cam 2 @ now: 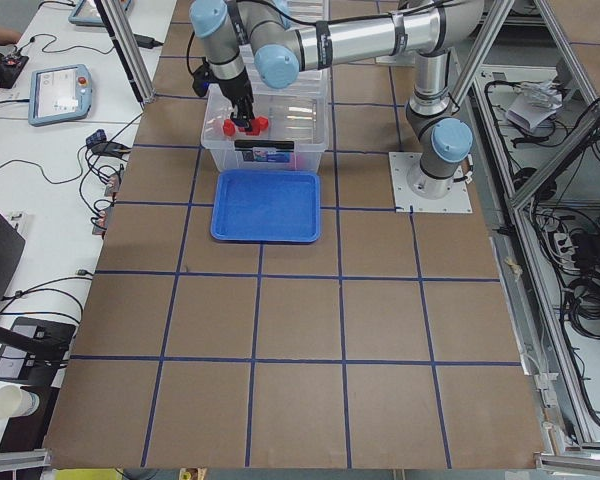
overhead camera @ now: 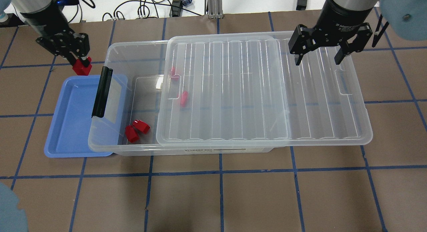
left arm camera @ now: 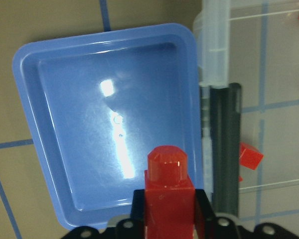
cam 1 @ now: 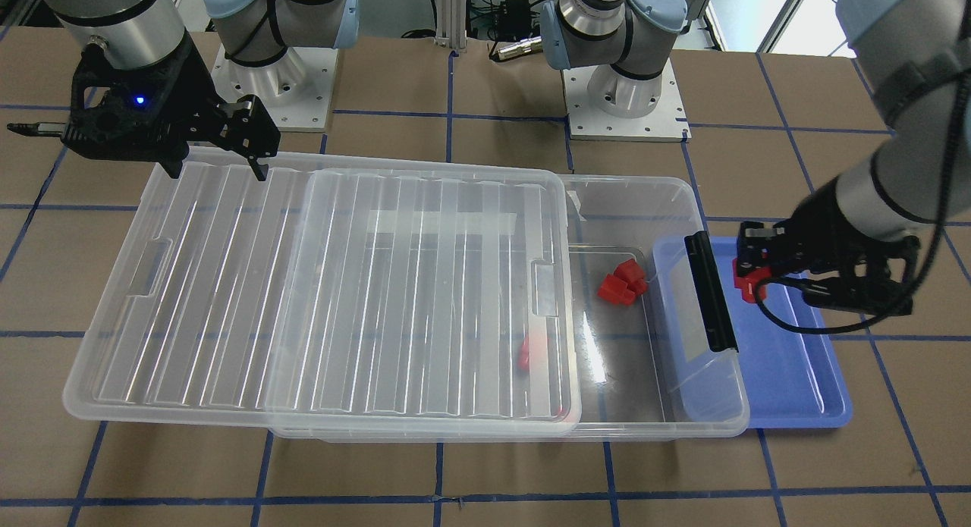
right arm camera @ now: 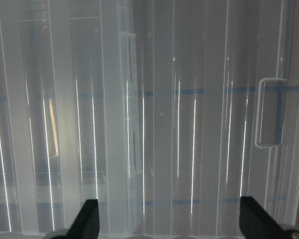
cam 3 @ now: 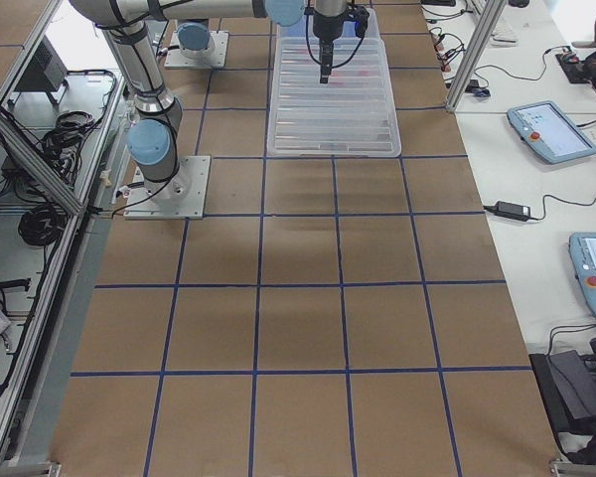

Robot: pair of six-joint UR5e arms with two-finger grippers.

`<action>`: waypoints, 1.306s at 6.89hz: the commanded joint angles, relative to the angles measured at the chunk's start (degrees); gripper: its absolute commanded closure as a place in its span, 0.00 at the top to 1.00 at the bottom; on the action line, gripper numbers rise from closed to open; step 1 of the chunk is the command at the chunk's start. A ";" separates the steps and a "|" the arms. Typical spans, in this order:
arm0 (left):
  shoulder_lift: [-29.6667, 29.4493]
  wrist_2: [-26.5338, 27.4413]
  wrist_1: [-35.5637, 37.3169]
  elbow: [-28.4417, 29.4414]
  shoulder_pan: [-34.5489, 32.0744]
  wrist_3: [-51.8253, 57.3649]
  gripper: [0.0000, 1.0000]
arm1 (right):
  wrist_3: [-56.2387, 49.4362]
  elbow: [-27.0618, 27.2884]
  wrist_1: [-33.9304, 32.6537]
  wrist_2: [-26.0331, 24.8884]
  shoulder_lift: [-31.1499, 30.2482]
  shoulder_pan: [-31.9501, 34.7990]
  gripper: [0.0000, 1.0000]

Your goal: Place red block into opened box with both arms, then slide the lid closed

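Your left gripper (overhead camera: pixel 80 61) is clamping the red block (overhead camera: pixel 82 68) by the blue tray's (overhead camera: pixel 66 125) far edge, so the box's (overhead camera: pixel 133 47) open end is sitting just to its right. Right gripper's (overhead camera: pixel 317 60) hanging wide open above the lid (overhead camera: pixel 233 91).

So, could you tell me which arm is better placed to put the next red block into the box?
Left: the left gripper grips a red block beside the box's open end; the right gripper hangs open over the lid.

Five red blocks (overhead camera: pixel 136 129) (two look pink under the lid (overhead camera: pixel 233 91)), one box (overhead camera: pixel 133 53), one lid, one blue tray (overhead camera: pixel 71 125), two arms (overhead camera: pixel 347 5).
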 commanded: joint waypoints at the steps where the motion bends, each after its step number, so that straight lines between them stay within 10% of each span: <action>1: 1.39 -0.07 0.62 -4.34 -6.80 -8.42 0.00 | 0.00 0.00 0.00 0.00 0.00 0.00 1.00; 9: -0.62 -2.79 24.15 -19.38 -6.55 -10.11 0.00 | 0.00 0.09 -0.09 0.09 0.09 -0.26 1.00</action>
